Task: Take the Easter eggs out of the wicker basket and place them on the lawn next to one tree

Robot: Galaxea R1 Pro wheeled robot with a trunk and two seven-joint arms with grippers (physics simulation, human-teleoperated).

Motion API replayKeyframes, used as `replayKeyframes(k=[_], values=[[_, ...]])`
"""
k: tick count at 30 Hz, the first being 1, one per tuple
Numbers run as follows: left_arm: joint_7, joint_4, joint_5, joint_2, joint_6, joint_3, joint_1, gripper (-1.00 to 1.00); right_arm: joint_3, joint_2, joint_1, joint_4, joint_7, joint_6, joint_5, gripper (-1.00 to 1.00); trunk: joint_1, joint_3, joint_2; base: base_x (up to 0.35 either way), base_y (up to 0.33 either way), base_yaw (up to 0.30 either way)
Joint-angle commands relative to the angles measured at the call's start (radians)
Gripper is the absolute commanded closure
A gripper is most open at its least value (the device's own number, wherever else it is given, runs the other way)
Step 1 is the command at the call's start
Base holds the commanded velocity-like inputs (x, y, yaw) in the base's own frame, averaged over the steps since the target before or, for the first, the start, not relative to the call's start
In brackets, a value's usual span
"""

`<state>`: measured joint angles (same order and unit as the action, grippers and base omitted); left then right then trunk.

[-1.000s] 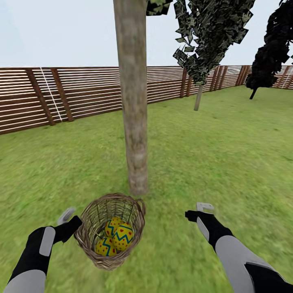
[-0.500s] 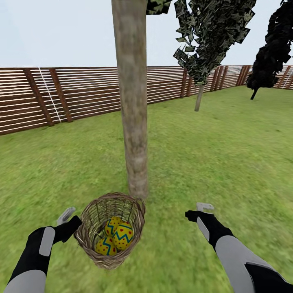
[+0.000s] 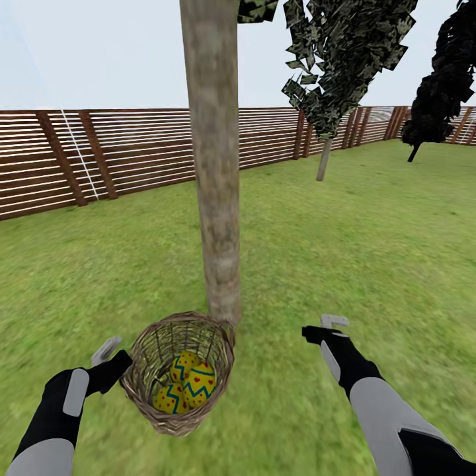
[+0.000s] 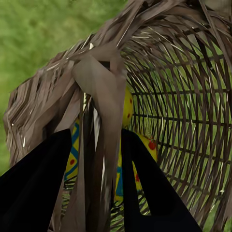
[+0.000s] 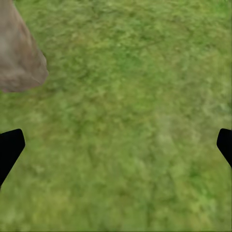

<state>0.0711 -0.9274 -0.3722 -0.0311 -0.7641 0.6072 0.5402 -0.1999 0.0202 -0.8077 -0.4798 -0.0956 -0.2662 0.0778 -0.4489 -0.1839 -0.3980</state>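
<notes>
My left gripper (image 4: 96, 188) is clamped on the wicker basket (image 3: 178, 370) rim at lower left, three Easter eggs (image 3: 185, 387) inside, just before the tree (image 3: 215, 165). My right gripper (image 3: 324, 327) hangs spread wide over the lawn (image 3: 370, 251) at lower right

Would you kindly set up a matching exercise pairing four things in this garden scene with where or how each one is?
Things:
1. Easter eggs
2. left claw
3. right claw
4. tree

States:
A. open above bare lawn
B. standing just behind the wicker basket
C. lying inside the basket
D. shut on the basket's rim

Pairs: 1-C, 2-D, 3-A, 4-B
</notes>
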Motion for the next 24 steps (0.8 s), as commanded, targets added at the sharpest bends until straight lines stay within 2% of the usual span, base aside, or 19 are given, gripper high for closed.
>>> replayKeyframes(k=[1,8,10,11,12,13,14,24], values=[[0.008,-0.001,-0.004,0.0,-0.005,0.003,0.001,1.0,-0.006,0.001,-0.001,-0.002,0.001,-0.006,0.008,-1.0,-0.001,-0.002,-0.002,0.28,0.0,0.0],[0.008,-0.002,-0.004,-0.001,-0.004,0.007,0.001,1.0,-0.006,0.0,-0.001,0.003,0.002,-0.005,0.008,-1.0,-0.001,-0.002,-0.002,0.032,0.0,0.0],[0.009,-0.001,-0.002,-0.001,-0.003,0.038,0.001,1.0,-0.006,0.0,-0.001,0.003,0.002,-0.005,0.008,-1.0,-0.001,-0.002,-0.002,0.0,0.0,0.0],[0.009,0.01,-0.002,-0.002,0.018,0.057,0.001,1.0,-0.006,0.0,-0.001,0.005,0.001,-0.005,0.008,-1.0,-0.001,-0.002,-0.002,0.0,0.0,0.0],[0.009,0.042,-0.002,-0.003,0.032,0.06,0.001,1.0,-0.006,0.0,-0.001,0.005,0.001,-0.005,0.008,-1.0,-0.001,-0.002,-0.002,0.0,0.0,0.0],[0.009,0.084,-0.002,-0.006,0.093,0.061,0.001,1.0,-0.006,0.0,-0.001,0.006,0.0,-0.005,0.008,-1.0,-0.001,-0.002,-0.002,0.0,0.0,0.0],[0.009,0.093,-0.002,-0.006,0.12,0.061,0.001,1.0,-0.006,0.0,-0.001,0.007,0.0,-0.004,0.008,-1.0,-0.001,-0.002,-0.002,0.0,0.0,0.0],[0.01,0.093,0.0,-0.006,0.126,0.059,0.001,1.0,-0.004,0.003,-0.001,0.009,0.0,-0.004,0.005,-1.0,-0.039,-0.033,-0.072,0.0,0.0,0.0]])
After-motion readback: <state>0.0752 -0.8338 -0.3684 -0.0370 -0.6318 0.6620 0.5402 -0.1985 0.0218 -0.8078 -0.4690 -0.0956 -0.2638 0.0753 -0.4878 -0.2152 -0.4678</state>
